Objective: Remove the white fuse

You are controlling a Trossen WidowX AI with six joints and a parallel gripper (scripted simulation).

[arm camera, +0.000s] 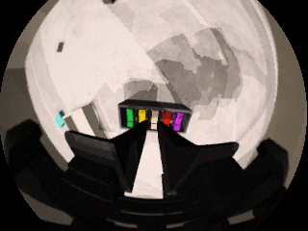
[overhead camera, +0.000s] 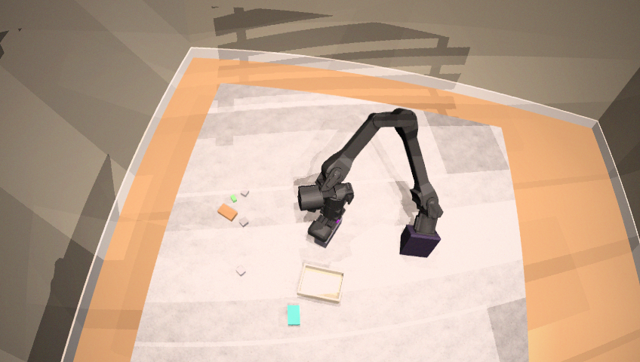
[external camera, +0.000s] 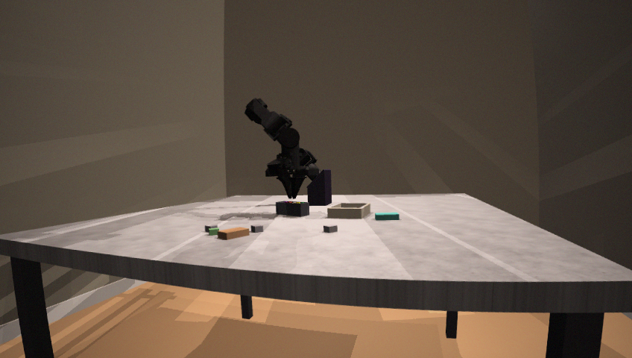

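Observation:
The dark fuse block (overhead camera: 322, 243) (external camera: 292, 209) (arm camera: 155, 105) holds a row of green, yellow, white, red and purple fuses. The white fuse (arm camera: 154, 115) sits in the middle slot, between yellow and red. My gripper (external camera: 291, 197) (arm camera: 153, 123) points down with its fingertips a little above the block, a narrow gap apart, open and empty. In the wrist view the tips are at the white fuse's near end. In the top view the arm hides the fingers and most of the fuses. The cream tray (overhead camera: 318, 299) (external camera: 346, 213) is empty, beside the block.
A teal block (overhead camera: 293, 315) (external camera: 386, 216) (arm camera: 60, 118) lies beyond the tray. An orange block (overhead camera: 227, 212) (external camera: 233, 233), a small green block (overhead camera: 233, 197) (external camera: 213, 231) and several small grey cubes lie away from the fuse block. The arm's dark base (overhead camera: 419, 242) (external camera: 320, 191) stands to one side.

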